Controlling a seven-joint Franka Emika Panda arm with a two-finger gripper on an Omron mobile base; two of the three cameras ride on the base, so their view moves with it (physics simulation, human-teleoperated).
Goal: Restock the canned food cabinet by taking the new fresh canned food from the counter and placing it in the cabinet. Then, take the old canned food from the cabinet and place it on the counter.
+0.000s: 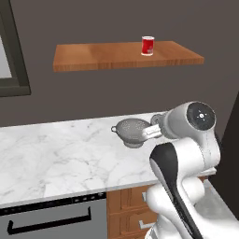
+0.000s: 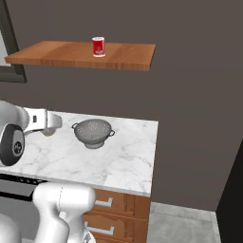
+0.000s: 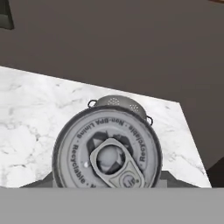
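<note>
Hand view shows the new fresh canned food (image 3: 107, 151) end-on, its grey pull-tab lid right up against the camera, clamped between the gripper (image 3: 107, 183) fingers above the counter (image 3: 39, 113), with the metal colander (image 3: 118, 103) just behind it. The old canned food (image 1: 147, 45) stands upright on the cabinet (image 1: 93, 56), high above the colander.

old can (image 1: 147, 45) on shelf (image 1: 93, 57), colander (image 1: 132, 132) on counter (image 1: 56, 154)
</note>
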